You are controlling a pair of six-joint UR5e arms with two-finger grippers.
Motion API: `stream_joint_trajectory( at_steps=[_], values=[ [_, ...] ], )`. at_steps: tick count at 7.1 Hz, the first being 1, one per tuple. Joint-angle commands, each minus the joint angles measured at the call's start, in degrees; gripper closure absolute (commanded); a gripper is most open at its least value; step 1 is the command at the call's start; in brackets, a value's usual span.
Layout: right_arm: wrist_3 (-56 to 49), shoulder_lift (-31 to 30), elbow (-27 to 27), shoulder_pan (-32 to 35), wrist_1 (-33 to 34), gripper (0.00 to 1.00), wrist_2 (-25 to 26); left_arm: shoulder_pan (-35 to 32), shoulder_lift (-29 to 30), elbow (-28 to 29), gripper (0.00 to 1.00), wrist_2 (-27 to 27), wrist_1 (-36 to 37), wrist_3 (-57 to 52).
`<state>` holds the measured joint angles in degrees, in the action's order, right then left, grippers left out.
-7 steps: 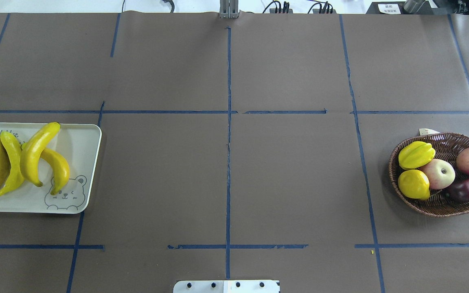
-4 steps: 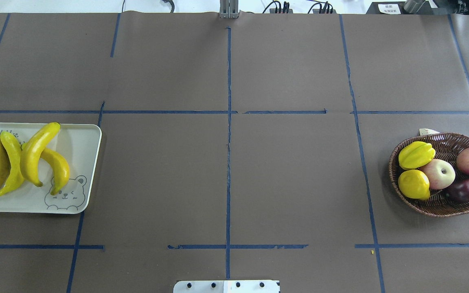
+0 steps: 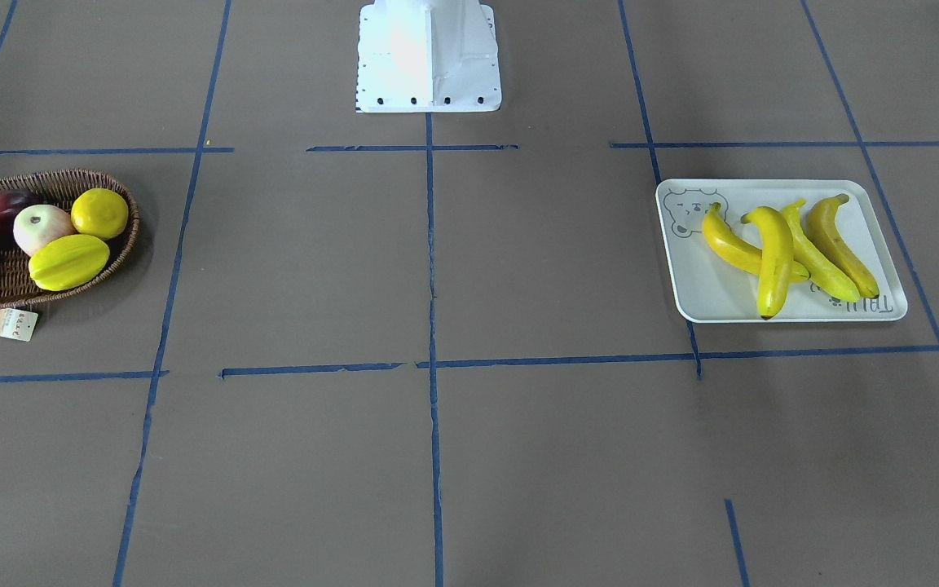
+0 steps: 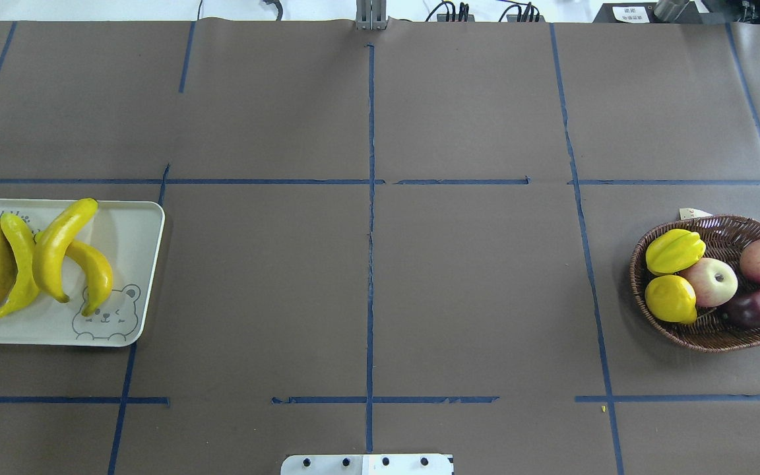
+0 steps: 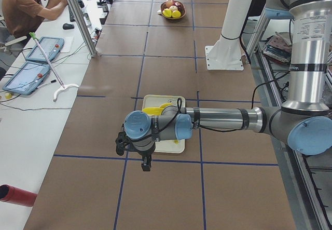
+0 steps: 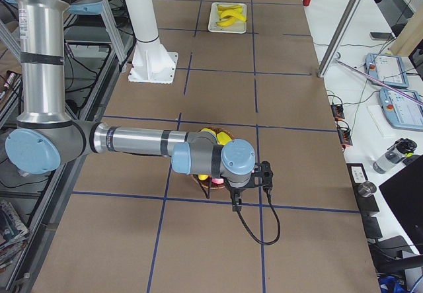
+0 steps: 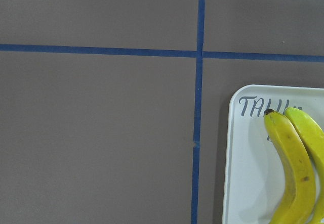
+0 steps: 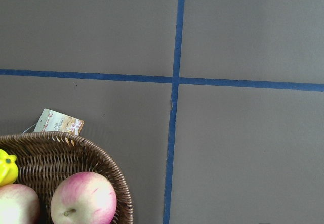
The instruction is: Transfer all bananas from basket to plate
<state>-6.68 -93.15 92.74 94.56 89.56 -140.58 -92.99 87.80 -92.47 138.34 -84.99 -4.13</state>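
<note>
Oddly, the four bananas (image 4: 37, 260) are half hidden from the left end, where the near arm covers most of the plate (image 4: 132, 237) they lie on. Their long axes run toward the robot, one slanted over its neighbour. The wicker basket (image 4: 710, 336) sits well apart on the brown-papered table (image 4: 472, 277) gridded with blue tape (image 4: 370, 264). Whether the left gripper (image 5: 147, 163) or right gripper (image 6: 236, 204) is parted, I cannot tell.

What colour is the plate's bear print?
Grey bear print on white plate; best in overhead view.
</note>
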Motion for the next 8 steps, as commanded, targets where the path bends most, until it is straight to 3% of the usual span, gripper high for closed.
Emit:
stream_joint_trajectory(
  at_steps=[1,8],
  values=[
    [0.00,-0.28,0.25,0.10,0.00,0.00,0.04,0.00,0.00,-0.08,0.01,0.00,0.00,0.00],
    [0.00,-1.42,0.60,0.10,0.00,0.00,0.39,0.09,0.09,-0.08,0.01,0.00,0.00,0.00]
  ],
)
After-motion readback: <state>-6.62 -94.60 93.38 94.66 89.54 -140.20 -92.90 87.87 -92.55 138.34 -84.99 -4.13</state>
